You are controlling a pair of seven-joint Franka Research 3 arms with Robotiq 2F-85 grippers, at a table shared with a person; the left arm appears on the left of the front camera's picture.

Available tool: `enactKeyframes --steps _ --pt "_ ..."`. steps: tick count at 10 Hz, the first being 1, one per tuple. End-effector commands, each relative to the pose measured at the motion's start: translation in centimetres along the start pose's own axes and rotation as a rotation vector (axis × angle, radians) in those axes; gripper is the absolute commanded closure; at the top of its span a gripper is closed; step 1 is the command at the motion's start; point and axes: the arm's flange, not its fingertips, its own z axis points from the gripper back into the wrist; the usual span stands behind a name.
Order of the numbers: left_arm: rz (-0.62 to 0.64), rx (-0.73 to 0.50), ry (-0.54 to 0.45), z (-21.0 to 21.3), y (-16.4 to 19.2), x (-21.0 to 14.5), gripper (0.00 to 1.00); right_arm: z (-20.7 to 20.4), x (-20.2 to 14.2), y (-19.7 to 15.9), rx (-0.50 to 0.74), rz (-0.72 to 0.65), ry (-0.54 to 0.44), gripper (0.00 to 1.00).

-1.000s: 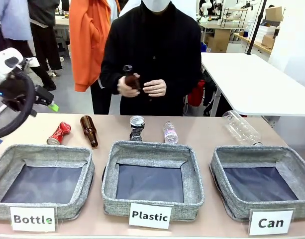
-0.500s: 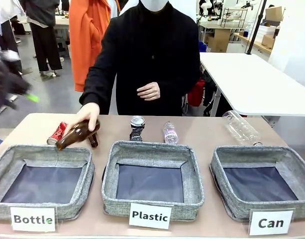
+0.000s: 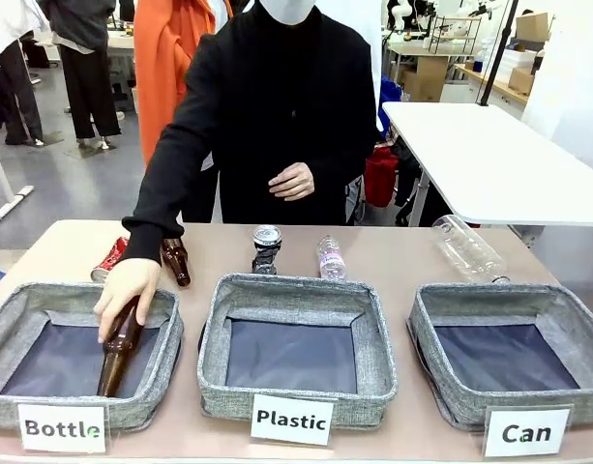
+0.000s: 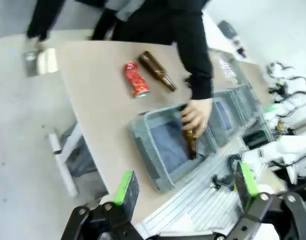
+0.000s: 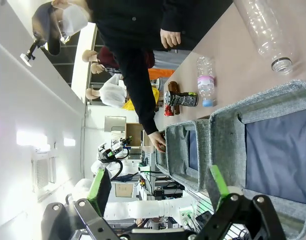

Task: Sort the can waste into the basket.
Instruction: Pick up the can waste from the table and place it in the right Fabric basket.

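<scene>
The red crushed can lies at the far left of the table, beside a brown bottle. The black can with a silver top stands behind the middle basket. The basket marked "Can" sits at the right, its dark lining bare. In the left wrist view my left gripper hangs open, high up near the table's left end, with the red can farther off. My right gripper is open above the Can basket, with the black can farther off.
A person's hand lowers a brown bottle into the "Bottle" basket. The "Plastic" basket stands in the middle. A small plastic bottle and a large clear one lie behind the baskets.
The person carried a brown bottle from chest height down into the Bottle basket. My left arm has swung out of the front view's left edge.
</scene>
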Motion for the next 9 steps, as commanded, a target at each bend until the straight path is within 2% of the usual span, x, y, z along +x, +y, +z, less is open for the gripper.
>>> enactKeyframes --steps 1,5,9 --pt "0.022 -0.106 0.029 -0.2 3.5 1.1 0.00 0.2 0.1 0.2 0.006 0.009 0.009 0.00" --pt "0.009 -0.103 0.065 -1.1 2.2 0.5 0.00 0.2 0.1 0.2 0.006 0.009 0.009 0.00" --pt "0.080 -0.045 0.223 -7.7 -3.0 3.6 0.00 0.2 0.1 0.2 0.006 0.009 0.009 0.00"
